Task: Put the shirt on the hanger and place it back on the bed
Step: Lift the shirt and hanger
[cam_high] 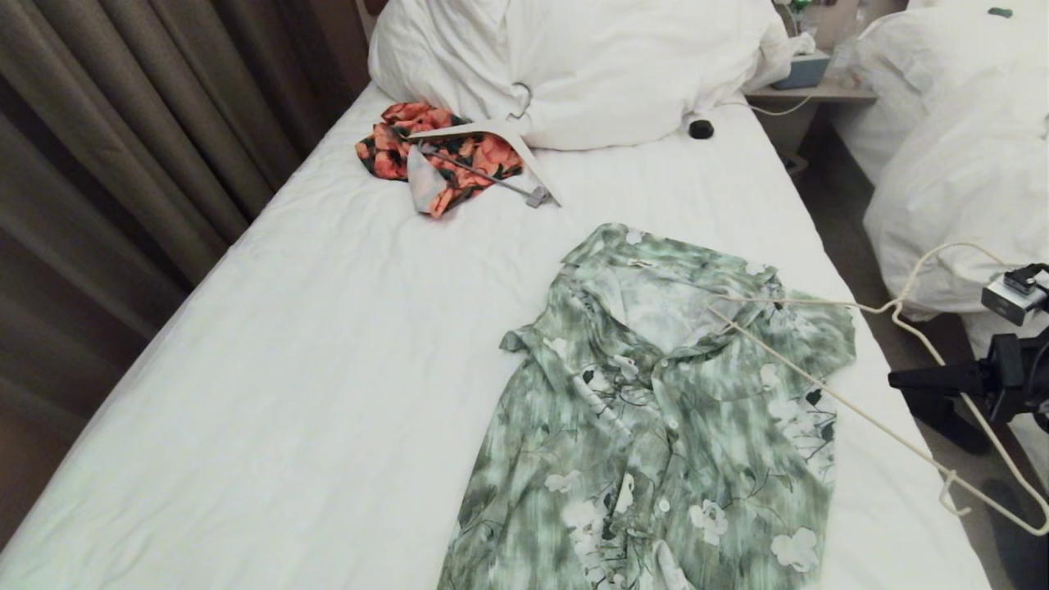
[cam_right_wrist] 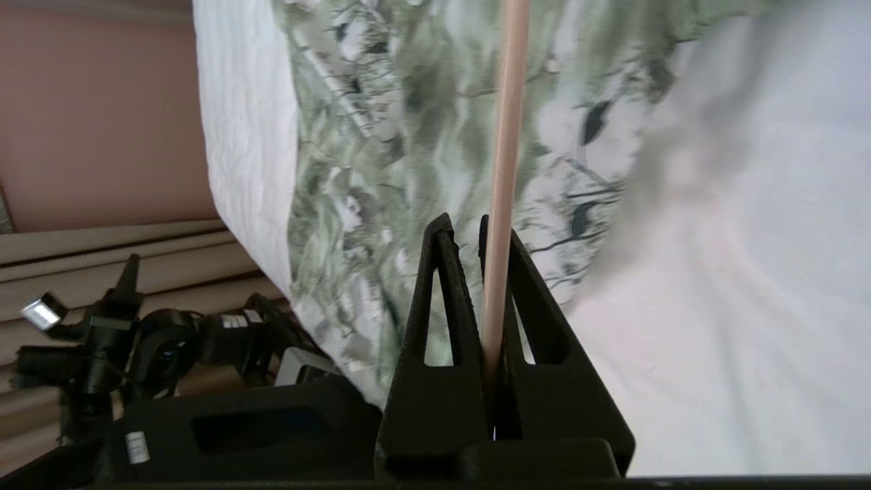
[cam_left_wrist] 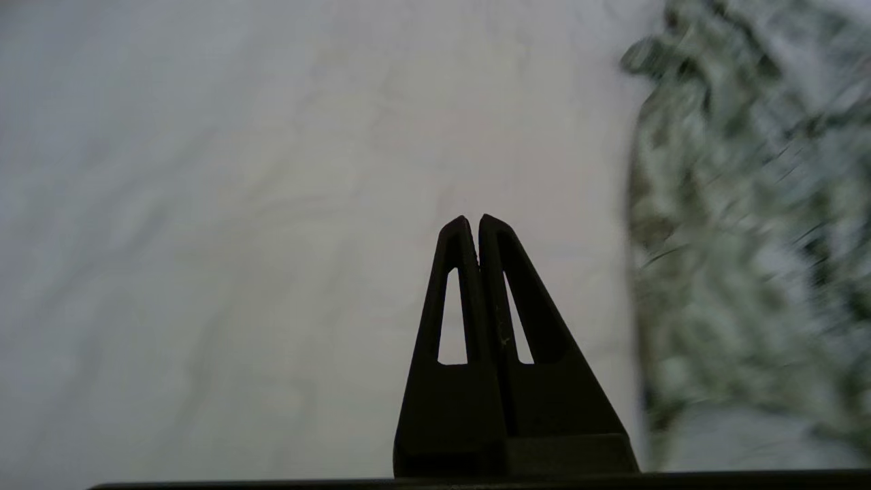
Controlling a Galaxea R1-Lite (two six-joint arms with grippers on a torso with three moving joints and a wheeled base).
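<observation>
A: Two grippers here. Left gripper (cam_left_wrist: 474, 219) hangs over the bed (cam_high: 311, 328) beside the shirt (cam_high: 656, 426), fingers pressed together, nothing held.

B: Shirt's flat mid-bed. Off the right edge, right gripper (cam_right_wrist: 464, 224) is clamped on the hanger (cam_high: 852, 410), its far end reaching the collar.

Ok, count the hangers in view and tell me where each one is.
2. The cream hanger is gripped by the right gripper over the green shirt's right edge; the white hanger lies on the orange garment by the pillow.
</observation>
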